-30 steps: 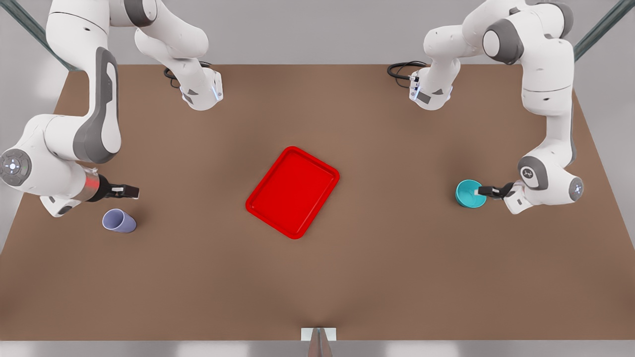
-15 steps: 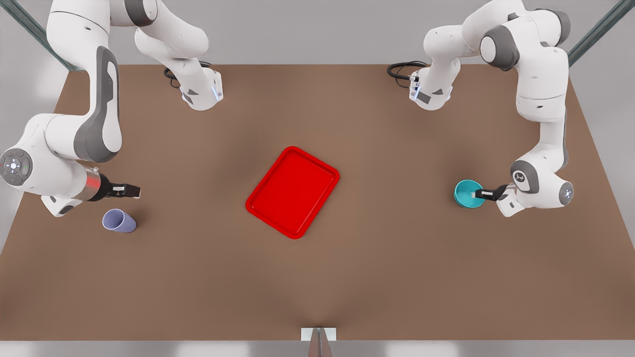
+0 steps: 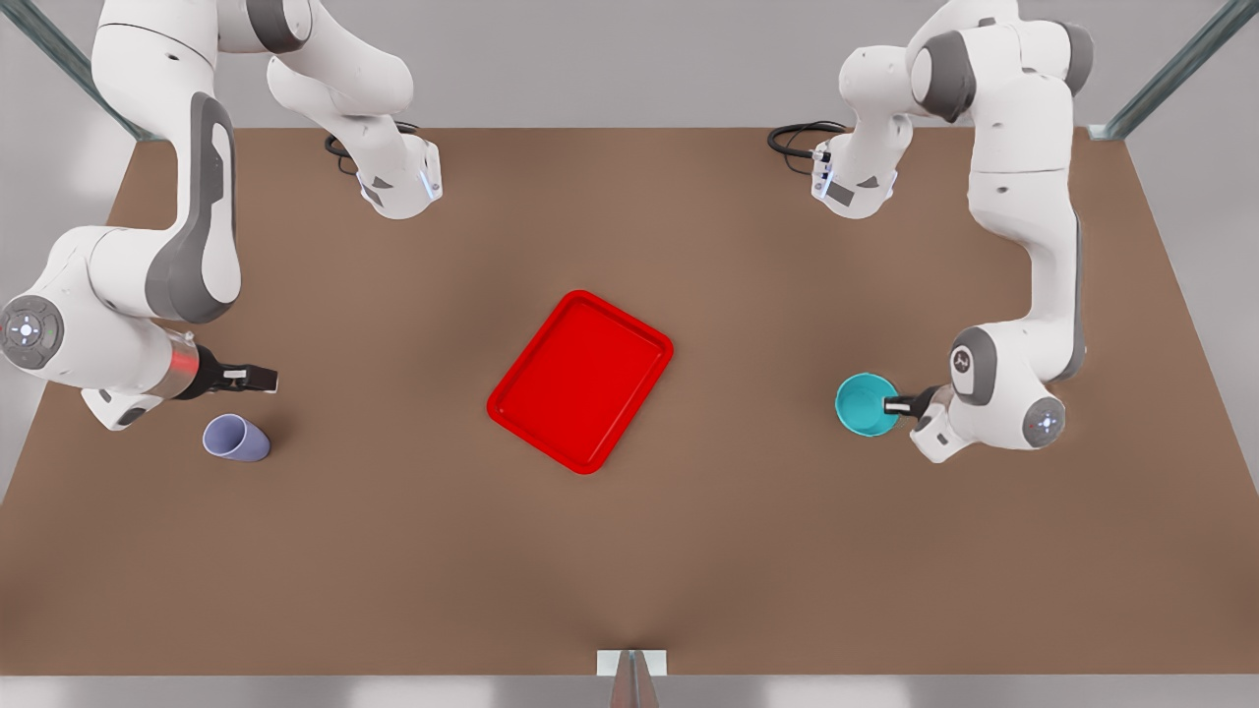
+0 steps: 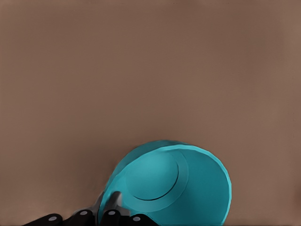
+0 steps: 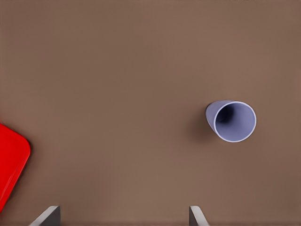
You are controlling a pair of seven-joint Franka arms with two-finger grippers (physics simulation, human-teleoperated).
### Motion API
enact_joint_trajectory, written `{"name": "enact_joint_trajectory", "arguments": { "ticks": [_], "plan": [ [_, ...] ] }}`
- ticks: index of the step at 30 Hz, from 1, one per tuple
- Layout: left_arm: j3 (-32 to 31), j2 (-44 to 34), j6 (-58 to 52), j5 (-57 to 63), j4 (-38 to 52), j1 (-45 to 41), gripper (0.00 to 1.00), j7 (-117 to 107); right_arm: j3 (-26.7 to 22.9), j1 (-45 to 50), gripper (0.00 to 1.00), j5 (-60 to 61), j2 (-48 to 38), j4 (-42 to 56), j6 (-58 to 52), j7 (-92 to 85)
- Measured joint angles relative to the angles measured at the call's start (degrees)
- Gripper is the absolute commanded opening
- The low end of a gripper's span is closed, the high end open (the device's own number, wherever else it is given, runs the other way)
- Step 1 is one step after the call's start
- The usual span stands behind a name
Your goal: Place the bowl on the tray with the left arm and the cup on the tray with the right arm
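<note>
The bowl (image 3: 867,404), stiff, light and likely slippery, was pinched at its rim by the left gripper (image 3: 897,405); the right gripper (image 3: 258,378) hung spread near the cup (image 3: 235,438).

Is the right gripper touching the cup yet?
Apart. In the front view the right gripper hangs above the cup with bare table between them; the right wrist view shows its open fingers well clear of the cup.

A brown table (image 3: 629,551) stands before a plain grey wall (image 3: 629,59).
</note>
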Motion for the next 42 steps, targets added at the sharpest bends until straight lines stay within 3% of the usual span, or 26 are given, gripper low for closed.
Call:
{"name": "enact_joint_trajectory", "arguments": {
  "ticks": [1,6,9,15,16,17,18,23,25,27,29,32,33,34,36,42],
  "plan": [
    [-5.0,0.0,0.0,0.1,1.2,-1.0,0.21,-8.0,0.0,0.0,1.0,0.0,0.0,0.0,0.0,0.0],
    [-18.8,0.1,0.9,-0.3,1.7,-9.7,0.21,-31.5,0.0,0.0,1.0,0.0,0.0,0.0,0.0,0.0],
    [-19.1,1.8,3.8,-1.2,3.1,-15.7,0.21,-38.5,0.0,0.0,1.0,0.0,0.0,0.0,0.0,0.0],
    [-19.1,6.7,13.2,-3.3,4.2,-19.8,0.21,-42.1,0.0,0.0,1.0,0.0,0.0,0.0,0.0,0.0],
    [-19.1,7.0,13.2,-3.4,4.1,-20.4,0.26,-42.0,0.0,-0.1,1.0,0.0,0.0,0.0,0.0,-0.1],
    [-19.1,7.4,13.3,-3.7,4.2,-20.5,0.76,-41.5,0.0,-0.1,1.0,0.0,0.0,0.0,0.0,-0.2],
    [-19.1,7.8,14.2,-4.7,4.1,-20.5,1.0,-41.3,0.0,-0.1,1.0,0.0,0.0,0.0,0.0,-0.2],
    [-18.5,7.4,13.8,-6.9,4.3,-20.4,1.0,-41.6,0.0,-0.1,1.0,0.0,0.0,0.0,0.0,-0.2],
    [-12.2,2.2,1.5,-4.6,9.2,-20.1,1.0,-41.0,0.0,-0.2,1.0,0.0,0.0,0.0,0.1,-1.2],
    [-6.0,1.7,-21.0,0.5,26.2,-13.6,1.0,-22.8,-0.3,-4.4,1.0,-0.2,0.3,-0.5,0.5,-5.0],
    [4.2,-1.0,-24.7,5.2,29.4,-13.1,1.0,-1.6,-0.3,-9.6,1.0,-0.4,3.3,-0.4,2.9,-11.0],
    [13.6,-5.1,-28.6,9.2,29.1,-13.2,1.0,3.8,-0.3,-13.3,1.0,-0.3,7.0,-0.4,6.4,-13.4],
    [12.9,-7.5,-28.9,10.2,27.9,-12.4,1.0,3.1,-0.3,-14.1,1.0,0.0,8.6,-0.4,7.7,-13.3],
    [5.0,-12.5,-28.3,12.0,24.1,-7.2,1.0,2.0,-0.2,-14.4,1.0,0.1,11.0,-0.4,10.4,-13.3],
    [4.1,-16.0,-27.8,15.1,19.5,-6.5,1.0,1.6,-0.2,-14.7,1.0,2.1,14.0,-0.3,13.8,-13.0],
    [4.1,-15.4,-29.3,18.3,20.1,-6.4,1.0,1.5,-0.1,-15.9,1.0,2.8,17.5,-1.7,17.8,-13.4]
  ]
}}
